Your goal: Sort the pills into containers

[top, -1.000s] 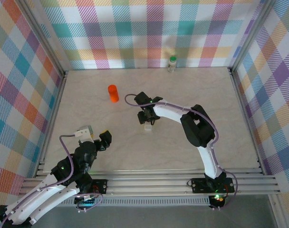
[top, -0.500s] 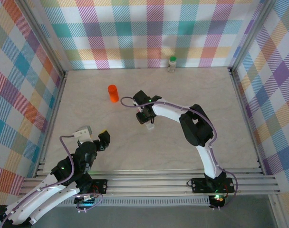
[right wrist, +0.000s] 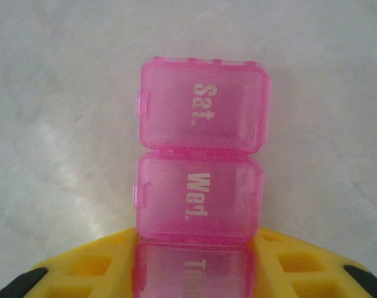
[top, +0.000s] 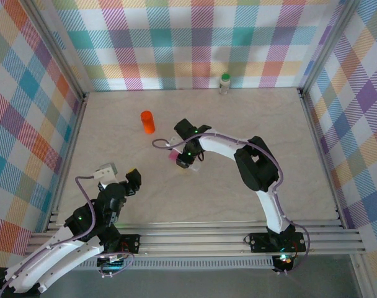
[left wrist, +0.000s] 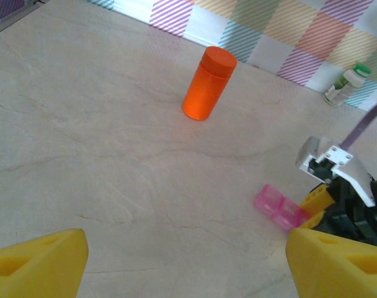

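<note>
R claw (right wrist: 198, 264) clamped on pink pill box (right wrist: 201, 161), L claw (left wrist: 188, 261) apart; orange vial (left wrist: 207, 84) & white bottle (left wrist: 346, 84) capped, so sorting looks barely begun.

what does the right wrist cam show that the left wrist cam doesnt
Right wrist: the lid labels Sat., Wed. and a partly hidden Tue on the pink pill box. Left wrist: the upright orange vial, the green-capped white bottle by the wall, and the open left gripper. Both: the pink pill box with the right gripper closed on one end, and the marbled table.
</note>
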Motion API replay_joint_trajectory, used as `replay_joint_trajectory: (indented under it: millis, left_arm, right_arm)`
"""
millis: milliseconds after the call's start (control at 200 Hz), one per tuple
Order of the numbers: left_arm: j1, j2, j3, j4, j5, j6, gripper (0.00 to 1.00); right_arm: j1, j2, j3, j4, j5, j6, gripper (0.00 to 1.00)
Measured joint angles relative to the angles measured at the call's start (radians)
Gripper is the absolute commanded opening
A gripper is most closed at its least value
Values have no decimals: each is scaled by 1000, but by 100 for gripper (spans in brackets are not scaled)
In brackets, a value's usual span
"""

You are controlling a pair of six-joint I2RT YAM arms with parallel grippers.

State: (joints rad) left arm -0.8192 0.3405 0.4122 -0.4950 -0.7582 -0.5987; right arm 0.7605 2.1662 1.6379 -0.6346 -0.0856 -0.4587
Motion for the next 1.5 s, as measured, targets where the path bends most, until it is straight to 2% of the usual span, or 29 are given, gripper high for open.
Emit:
replay_joint_trajectory:
  millis: [230, 390, 480, 540, 740, 835, 1045, 1135, 1330, 1500]
  left_arm:
    - [0, 90, 0, 46, 0, 2, 83]
    - [0, 138, 0, 81, -3, 2, 84]
    - [3, 148, 0, 101, -3, 1, 84]
    - [5, 155, 0, 117, -2, 1, 84]
    - [16, 216, -1, 160, 11, 1, 84]
    - [23, 259, 0, 166, 23, 1, 84]
    - [64, 366, 28, 212, 78, 5, 84]
    - [87, 410, 48, 242, 106, 5, 83]
    - [127, 506, 80, 290, 166, 27, 80]
    - [137, 516, 80, 320, 212, 47, 80]
  right_arm:
    - [-16, -62, -68, -123, -102, -270, 37]
    - [-25, -76, -85, -201, -77, -429, 46]
    - [-36, -82, -111, -206, -51, -489, 52]
    - [-45, -85, -126, -204, -36, -523, 61]
    - [-60, -125, -139, -167, 16, -596, 72]
    - [-62, -198, -169, -119, 25, -593, 74]
    - [-60, -472, -346, 37, 48, -415, 80]
    - [-38, -542, -410, 102, 76, -222, 79]
    - [-21, -568, -468, 186, 156, 258, 79]
    - [-21, -632, -568, 193, 188, 527, 77]
